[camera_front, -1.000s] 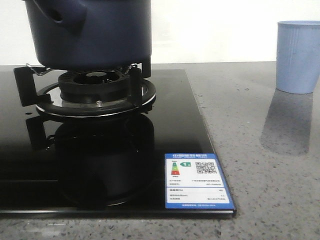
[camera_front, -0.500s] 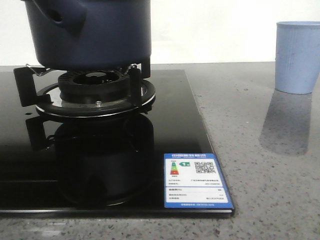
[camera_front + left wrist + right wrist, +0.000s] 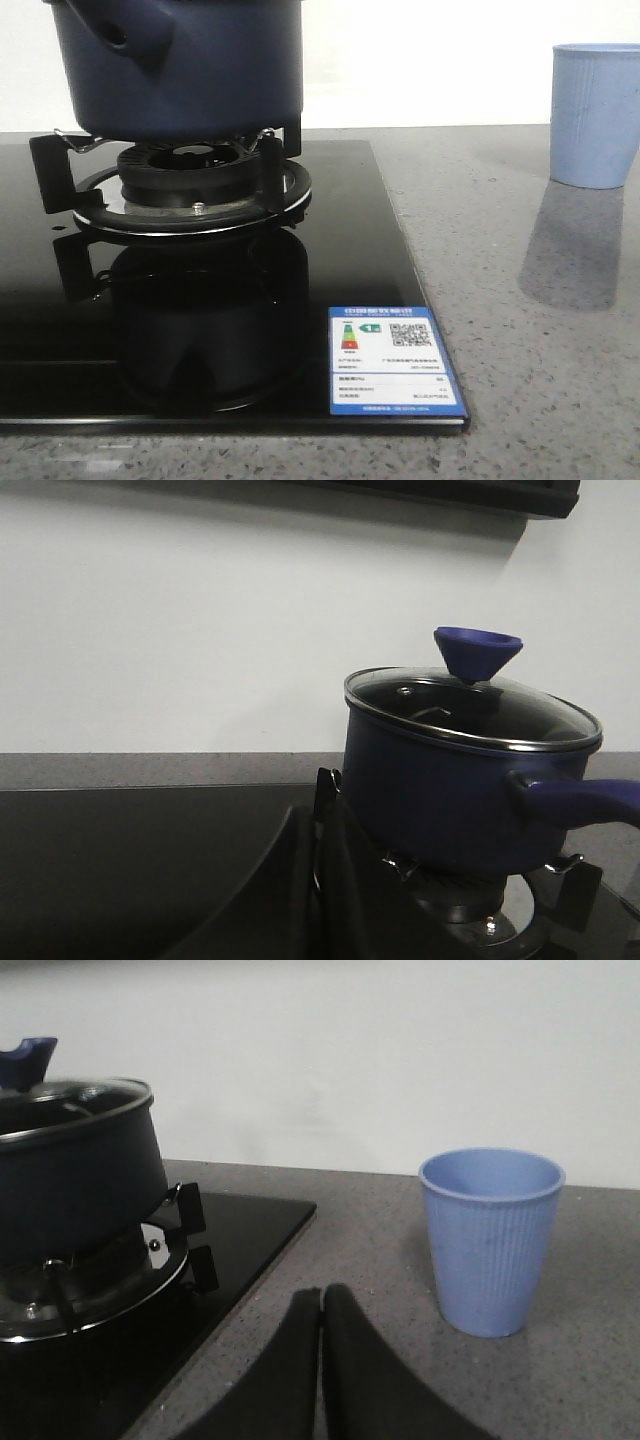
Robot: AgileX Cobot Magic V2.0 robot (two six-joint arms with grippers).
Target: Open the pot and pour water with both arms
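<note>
Black glass hob [image 3: 390, 260], navy pot [image 3: 440, 790], glass lid [image 3: 470, 705] seemingly seated

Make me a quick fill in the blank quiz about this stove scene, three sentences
1. The pot sits on the ____.
2. The lid with its knob is ____ the pot.
3. The pale blue cup stands ____ on the grey counter.

Missing words: burner; on; upright

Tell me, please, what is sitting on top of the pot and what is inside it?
A glass lid with a steel rim and a blue cone-shaped knob covers the pot. Through the glass only dark reflections show, so whether it holds water cannot be told.
</note>
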